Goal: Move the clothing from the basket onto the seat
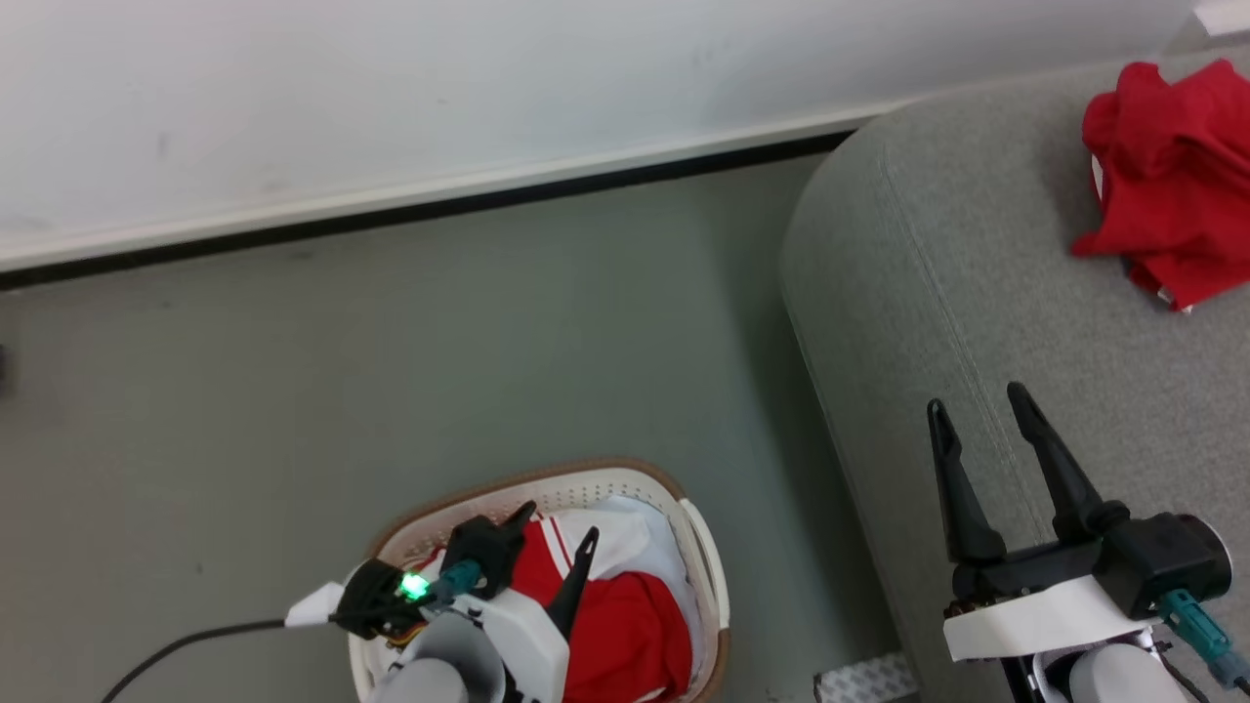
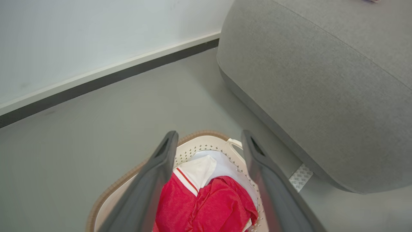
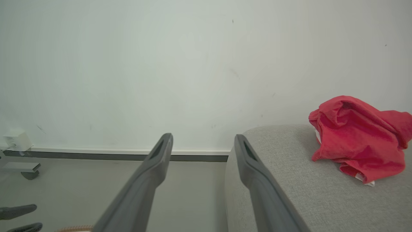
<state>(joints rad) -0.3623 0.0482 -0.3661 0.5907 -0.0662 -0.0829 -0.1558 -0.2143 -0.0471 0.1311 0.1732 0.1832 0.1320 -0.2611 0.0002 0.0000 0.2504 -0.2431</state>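
The cream basket (image 1: 596, 480) with a brown rim stands on the floor at the bottom middle. In it lies the red garment with white stripes and white panels (image 1: 625, 625). My left gripper (image 1: 559, 522) hovers over it, open and holding nothing. The left wrist view looks between the open left gripper (image 2: 209, 133) down at the striped garment (image 2: 212, 203) and the basket wall (image 2: 193, 151). The plain red garment (image 1: 1172, 176) lies crumpled on the grey sofa (image 1: 928, 293). My right gripper (image 1: 977, 397) is open above the sofa's near edge, short of that garment (image 3: 357, 135).
Grey floor separates the basket from the white wall with its dark skirting (image 1: 439, 210). A black cable (image 1: 176, 644) trails left from my left wrist. A patterned tape patch (image 1: 864, 679) sits on the floor by the sofa's base. A small white box (image 3: 16, 140) is fixed low on the wall.
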